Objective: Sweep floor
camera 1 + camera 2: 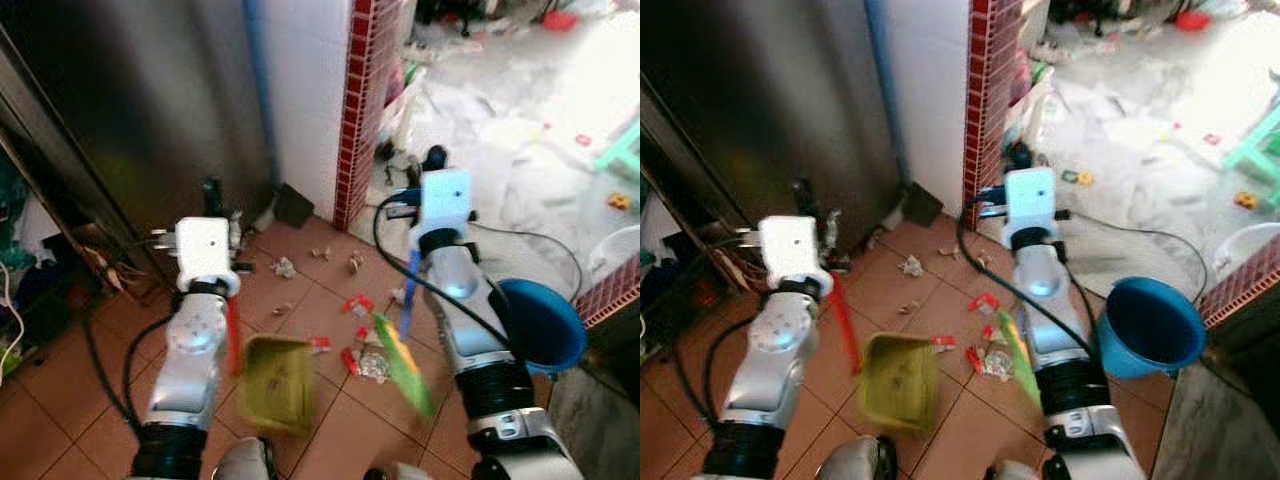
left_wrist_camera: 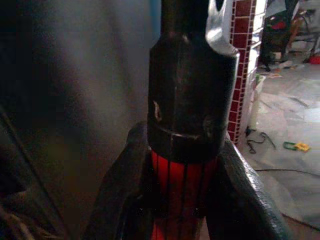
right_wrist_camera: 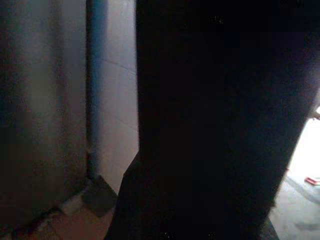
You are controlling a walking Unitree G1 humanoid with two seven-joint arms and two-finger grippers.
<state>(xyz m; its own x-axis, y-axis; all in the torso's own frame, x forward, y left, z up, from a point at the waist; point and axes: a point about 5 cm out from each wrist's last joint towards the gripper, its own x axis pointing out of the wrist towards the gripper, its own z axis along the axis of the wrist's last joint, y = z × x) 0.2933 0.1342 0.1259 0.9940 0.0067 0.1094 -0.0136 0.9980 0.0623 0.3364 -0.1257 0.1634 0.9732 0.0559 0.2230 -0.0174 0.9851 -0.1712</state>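
Terracotta floor tiles [image 1: 300,420] carry scattered litter [image 1: 362,305]; our yellow-green dustpan [image 1: 277,384] sits low, its contents blurred, beside a blue bucket [image 1: 545,325]. Left wrist: left hand [image 2: 182,200] clenched around the red handle [image 2: 181,187]. Right wrist: right hand [image 3: 220,150] dark, grip unreadable.

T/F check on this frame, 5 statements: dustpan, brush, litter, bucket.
1. The left gripper is shut on the red handle of the green dustpan. True.
2. The dustpan is already full of litter. False: its tray looks empty; the litter lies on the tiles beside it.
3. A blue bucket stands on the robot's right side. True.
4. The floor underfoot is grey carpet. False: it is reddish-brown tile.
5. The green brush hangs below the right arm, near the litter. True.
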